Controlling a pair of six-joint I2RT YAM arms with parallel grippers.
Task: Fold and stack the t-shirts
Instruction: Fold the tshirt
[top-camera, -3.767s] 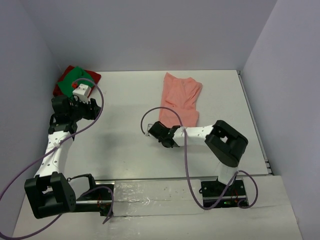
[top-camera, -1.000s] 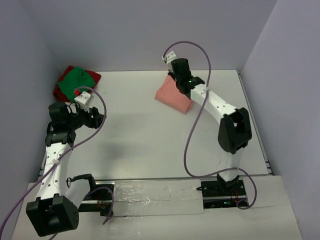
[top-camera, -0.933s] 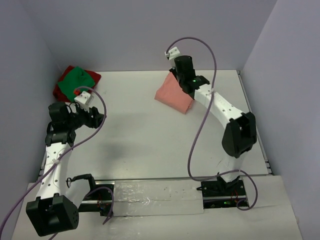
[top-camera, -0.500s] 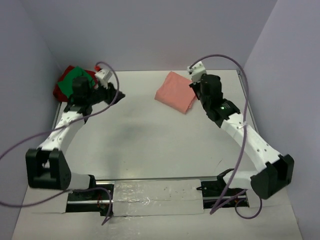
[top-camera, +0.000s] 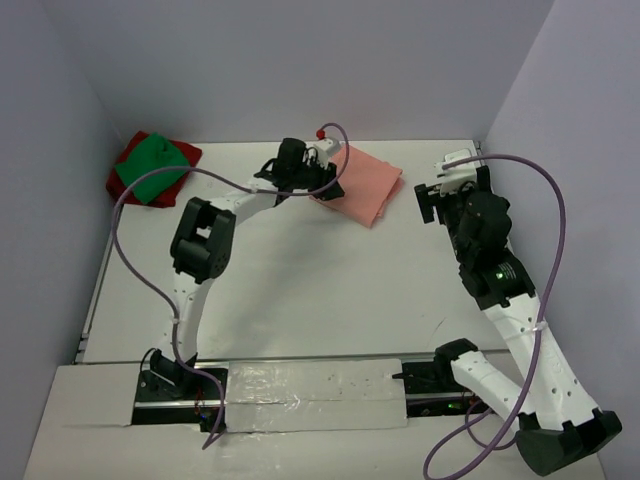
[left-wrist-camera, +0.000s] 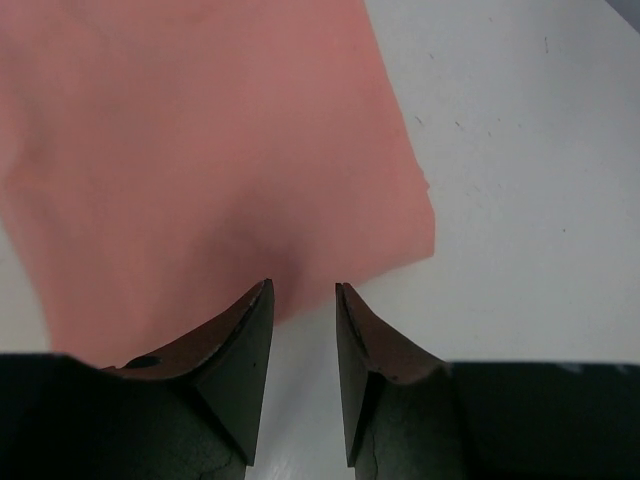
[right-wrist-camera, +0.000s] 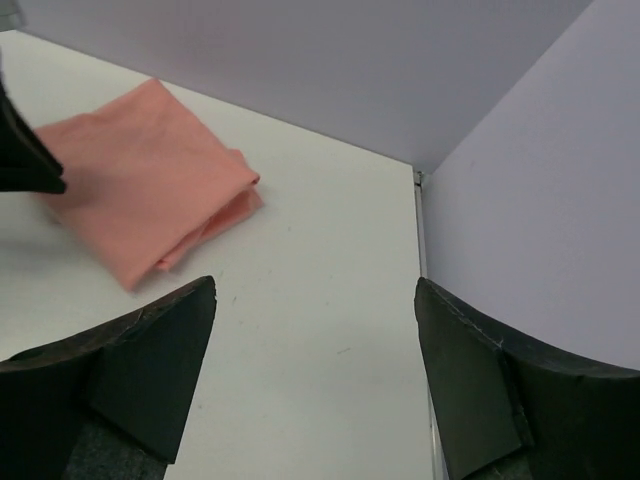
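The salmon-pink t-shirt (top-camera: 365, 185) lies folded into a small rectangle at the back middle of the table (top-camera: 300, 270). My left gripper (top-camera: 328, 180) reaches across to the shirt's left edge. In the left wrist view its tips (left-wrist-camera: 303, 290) stand a narrow gap apart at the hem of the pink cloth (left-wrist-camera: 200, 150), with bare table between them. My right gripper (top-camera: 432, 200) hangs wide open to the right of the shirt, holding nothing (right-wrist-camera: 315, 290). The green t-shirt (top-camera: 150, 165) lies on the dark red one (top-camera: 128, 152) in the far left corner.
Lilac walls close the table on the left, back and right. A raised rail (top-camera: 505, 240) runs along the right edge. A foil-taped strip (top-camera: 310, 385) covers the near edge between the arm bases. The left arm's purple cable (top-camera: 130, 260) loops over the left side.
The right gripper has let go of the pink shirt, opened and drawn back to the right. The left arm has swung from the green and red pile over to the pink shirt.
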